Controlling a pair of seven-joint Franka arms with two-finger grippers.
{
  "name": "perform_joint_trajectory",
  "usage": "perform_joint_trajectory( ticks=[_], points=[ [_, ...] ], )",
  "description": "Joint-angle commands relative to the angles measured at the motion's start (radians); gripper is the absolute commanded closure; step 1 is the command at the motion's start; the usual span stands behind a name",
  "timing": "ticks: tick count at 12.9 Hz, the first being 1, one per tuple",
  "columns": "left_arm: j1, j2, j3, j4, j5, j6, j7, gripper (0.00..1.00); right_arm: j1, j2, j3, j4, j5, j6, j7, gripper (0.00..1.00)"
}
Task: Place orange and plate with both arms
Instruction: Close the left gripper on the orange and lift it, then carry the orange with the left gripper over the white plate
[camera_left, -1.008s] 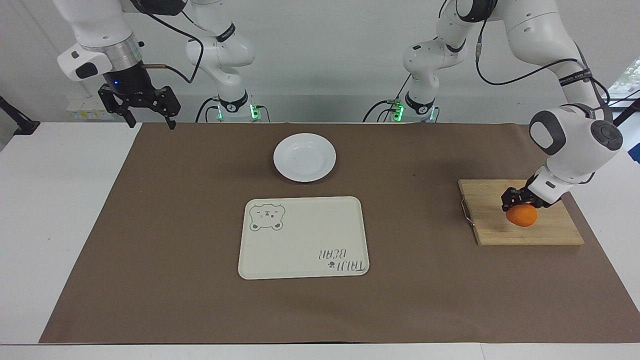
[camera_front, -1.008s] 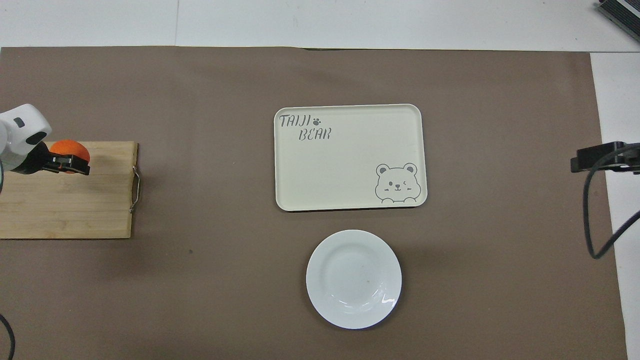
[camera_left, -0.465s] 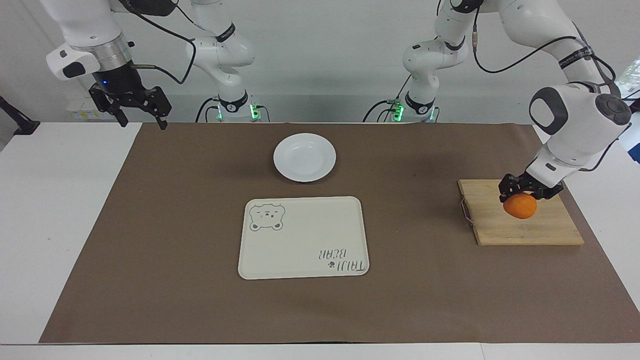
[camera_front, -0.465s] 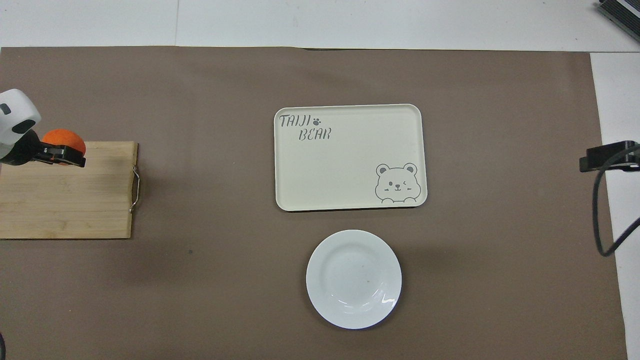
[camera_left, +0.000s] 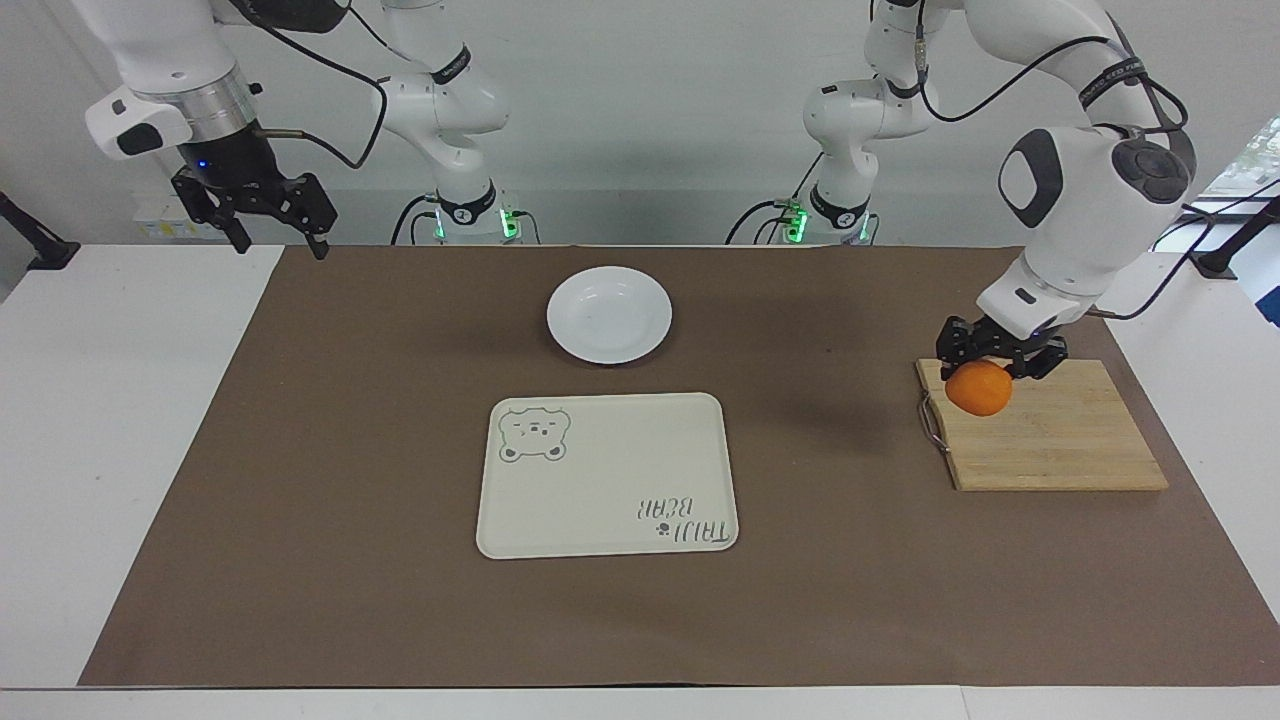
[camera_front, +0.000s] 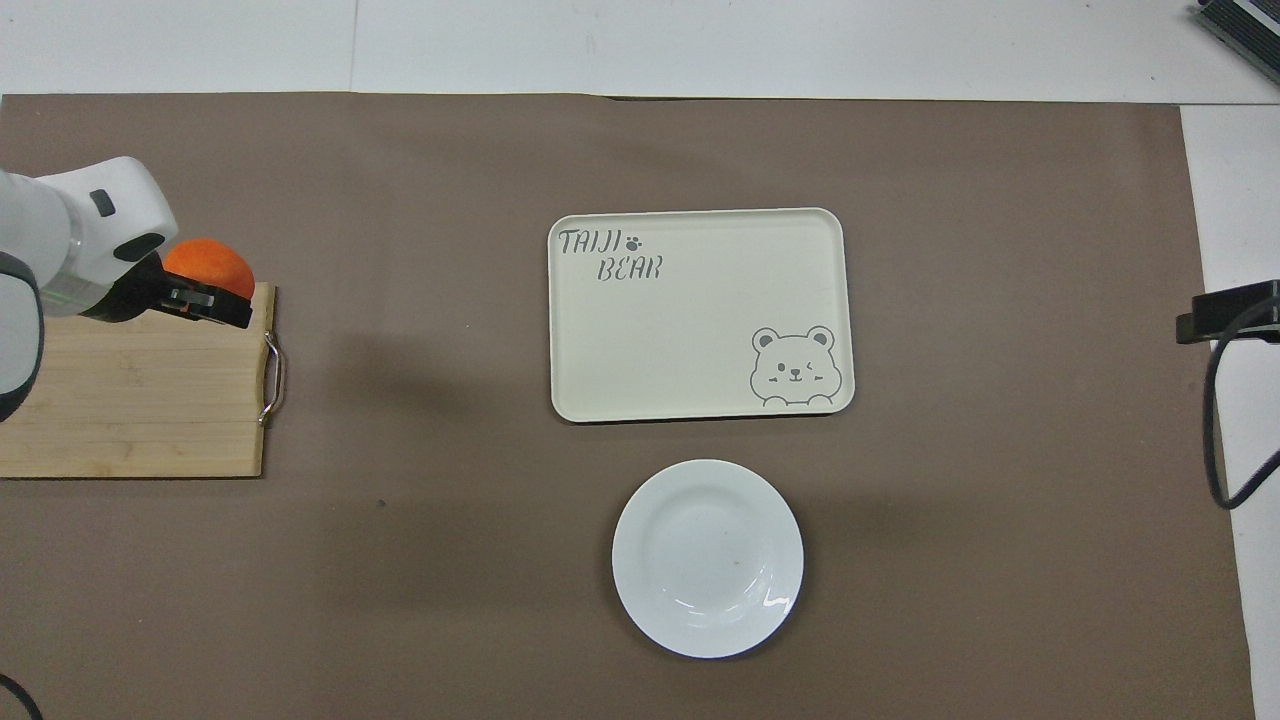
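Grasping orange (camera_left: 979, 389): left gripper (camera_left: 1000, 352) | right gripper (camera_left: 265, 215) spread, at overhead view's right edge

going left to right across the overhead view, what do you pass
wooden cutting board with the left hand holding the orange over its corner → bear tray → right hand. The plate overlaps the tray's span.

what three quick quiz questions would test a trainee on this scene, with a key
1. True or false: the orange rests on the cutting board.
2. Which gripper holds the orange? A left gripper, B right gripper
3. Fill in: the plate lies nearer to the robots than the ____.

Key: 1 false, it is held up over the board's handle end. 2 A; the right gripper waits open over the right arm's end of the table. 3 tray.
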Motion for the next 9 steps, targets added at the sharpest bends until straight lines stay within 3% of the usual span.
perform_joint_trajectory(
  ticks=[1,5,9],
  points=[
    [-0.114,-0.02,0.015,-0.01,-0.009,-0.017,-0.073,1.0,0.007,0.004,-0.006,0.006,-0.013,-0.007,0.025,0.0],
    [-0.356,-0.047,0.015,-0.087,-0.009,0.002,-0.357,1.0,0.051,0.004,-0.061,0.006,-0.014,-0.007,0.025,0.0],
    [-0.504,-0.029,0.015,-0.156,-0.009,0.102,-0.368,1.0,0.061,0.001,-0.062,0.007,0.004,-0.007,0.021,0.0]
  ],
)
